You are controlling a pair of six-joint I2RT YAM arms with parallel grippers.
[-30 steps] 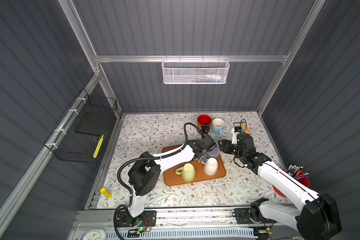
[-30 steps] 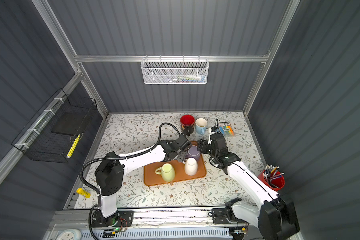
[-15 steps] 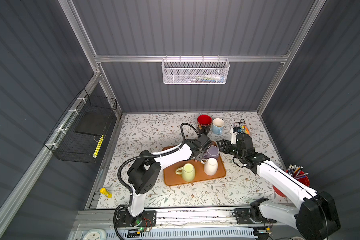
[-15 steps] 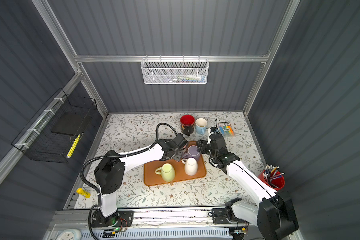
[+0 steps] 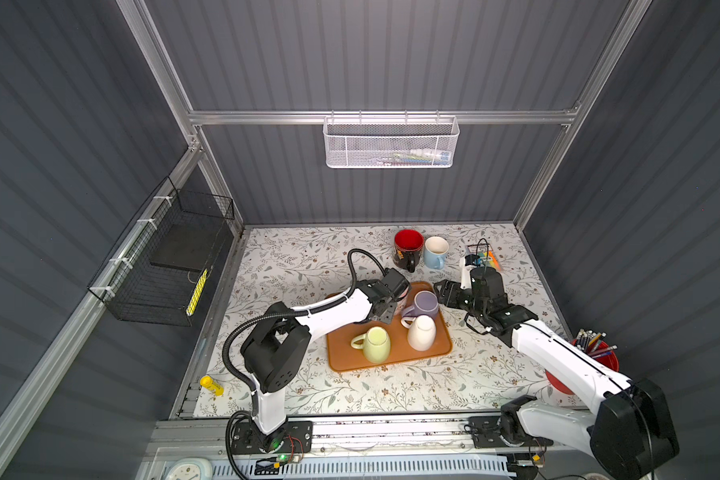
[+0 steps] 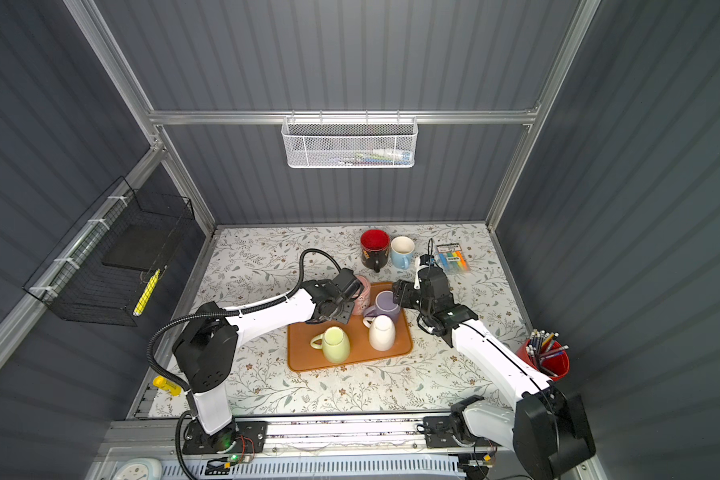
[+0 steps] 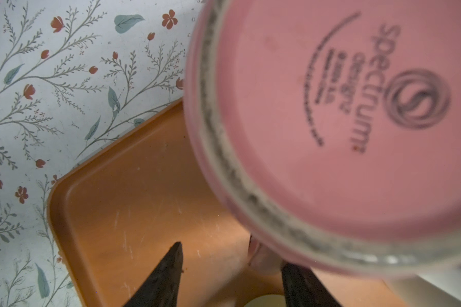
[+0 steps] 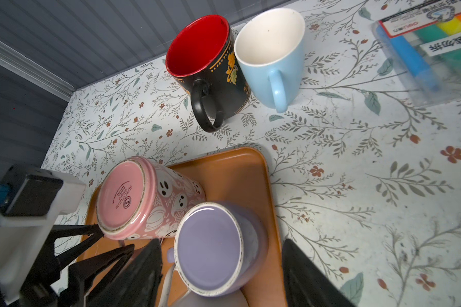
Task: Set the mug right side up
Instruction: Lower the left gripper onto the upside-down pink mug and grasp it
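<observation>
Holding my left gripper (image 7: 230, 259) low over the orange tray (image 7: 117, 199), I am looking straight at the base of the pink mug (image 7: 330, 119). It is lying tilted at the tray's far edge in both top views, with its base turned toward me and its mouth pointing away. My fingers (image 7: 168, 273) are standing apart, unclenched. A pale pink part of the mug is sitting between them, close to one finger, and I cannot tell whether it is touching. The pink mug is lying just beside the purple mug (image 8: 210, 265), which is standing upside down on the tray. My right gripper (image 8: 221, 245) is standing open above and to the right of that purple mug, grasping nothing.
</observation>
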